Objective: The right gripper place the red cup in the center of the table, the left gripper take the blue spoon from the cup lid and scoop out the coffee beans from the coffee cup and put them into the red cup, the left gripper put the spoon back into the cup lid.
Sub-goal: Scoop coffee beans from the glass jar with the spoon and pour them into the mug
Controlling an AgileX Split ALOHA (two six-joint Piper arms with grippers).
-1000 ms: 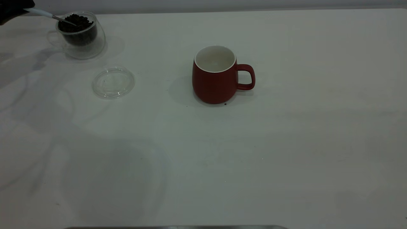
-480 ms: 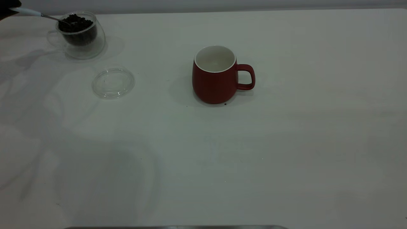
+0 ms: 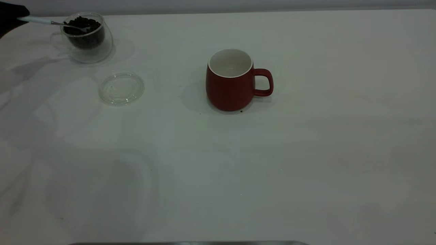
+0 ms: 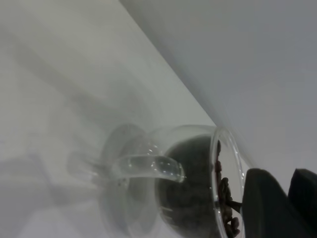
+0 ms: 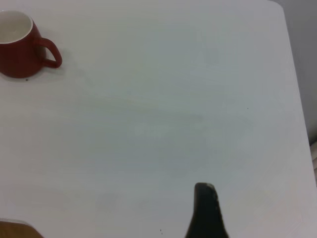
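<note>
Your left end effector (image 3: 10,15) sits at the far left corner of the counter (image 3: 272,163), pinching the blue spoon (image 3: 51,22), whose bowl rests on the coffee beans (image 3: 82,23) in the coffee cup (image 3: 87,37). The cup lid (image 3: 121,88) lies bare just nearer. The red cup (image 3: 231,81) stands upright mid-counter; your right end effector (image 5: 205,210) hangs well off to its right, state unclear.

We see little of the robot. The left gripper (image 3: 12,17) appears as a matte black mass; its wrist view shows two dark, rounded wedge-shaped fingers (image 4: 265,203). The right gripper (image 5: 206,213) shows one black tapered finger with a rounded tip.
</note>
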